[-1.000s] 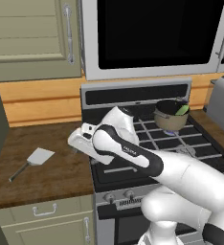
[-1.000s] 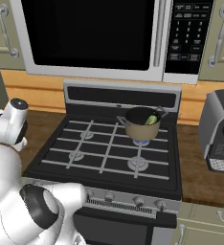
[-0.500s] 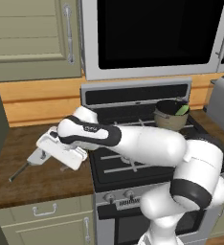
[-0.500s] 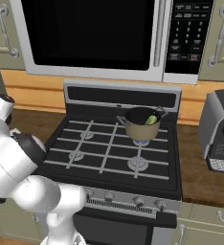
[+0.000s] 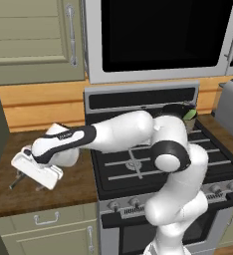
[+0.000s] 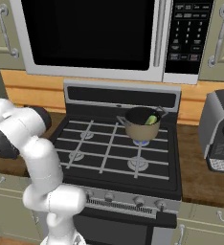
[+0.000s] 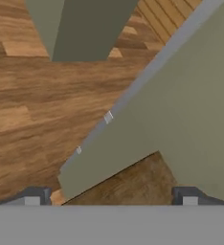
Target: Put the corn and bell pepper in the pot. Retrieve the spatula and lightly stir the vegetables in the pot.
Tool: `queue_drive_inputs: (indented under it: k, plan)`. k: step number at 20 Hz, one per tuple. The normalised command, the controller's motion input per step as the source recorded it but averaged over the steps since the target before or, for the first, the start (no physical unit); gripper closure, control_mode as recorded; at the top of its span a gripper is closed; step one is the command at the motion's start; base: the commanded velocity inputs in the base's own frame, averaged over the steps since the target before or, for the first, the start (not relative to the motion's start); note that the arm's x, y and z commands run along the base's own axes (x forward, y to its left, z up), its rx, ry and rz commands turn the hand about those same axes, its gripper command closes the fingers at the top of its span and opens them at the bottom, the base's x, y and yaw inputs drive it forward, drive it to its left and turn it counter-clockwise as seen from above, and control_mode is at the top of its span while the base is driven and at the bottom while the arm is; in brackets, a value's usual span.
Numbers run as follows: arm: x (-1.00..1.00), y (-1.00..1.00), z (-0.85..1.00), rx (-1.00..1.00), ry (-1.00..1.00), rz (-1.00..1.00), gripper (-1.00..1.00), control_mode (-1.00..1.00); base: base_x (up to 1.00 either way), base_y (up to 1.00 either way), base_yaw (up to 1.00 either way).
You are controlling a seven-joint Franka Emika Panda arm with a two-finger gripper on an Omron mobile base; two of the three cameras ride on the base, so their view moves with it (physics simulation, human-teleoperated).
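My gripper [image 5: 32,180] hangs open low over the left wooden counter. It sits right over the spatula, whose thin dark handle [image 5: 16,181] sticks out to the left from under the hand. The blade is covered by the hand. In the hand view the gripper [image 7: 109,198] shows its two tips far apart with nothing between them, above the counter's front edge. The grey-bronze pot [image 6: 141,123] stands on the back right burner with the green-husked corn [image 6: 151,119] leaning inside. The pot [image 5: 178,110] is partly behind my arm. The bell pepper is hidden.
The black stove [image 6: 109,153] fills the middle, under a microwave [image 6: 90,38]. A grey toaster-like appliance [image 6: 221,131] stands on the right counter. Pale green cabinet fronts [image 7: 181,119] and the wooden floor [image 7: 32,110] lie beyond the counter edge.
The arm has swung left from the stove front across to the left counter and dropped over the spatula, covering its blade. The jaws stayed open.
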Motion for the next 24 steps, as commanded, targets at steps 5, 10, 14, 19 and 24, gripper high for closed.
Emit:
queue_drive_inputs:
  k: [5, 10, 14, 19, 24]
  plan:
    - [0.53, 0.47, -0.21, -0.22, 0.06, -0.06, -1.0, -1.0, 0.0, 0.0, 0.0]
    - [0.59, 0.29, -0.08, -0.25, 0.0, -0.06, -1.0, -1.0, 0.0, 0.0, 0.0]
    - [0.54, 0.36, -0.37, -0.22, 0.0, 0.0, -1.0, -1.0, 0.0, 0.0, 0.0]
    - [0.62, 0.33, -0.28, -0.09, 0.0, 0.0, -1.0, -1.0, 0.0, 0.0, 0.0]
    - [0.38, 0.13, -0.48, -0.06, 0.0, 0.0, -1.0, -1.0, 0.0, 0.0, 0.0]
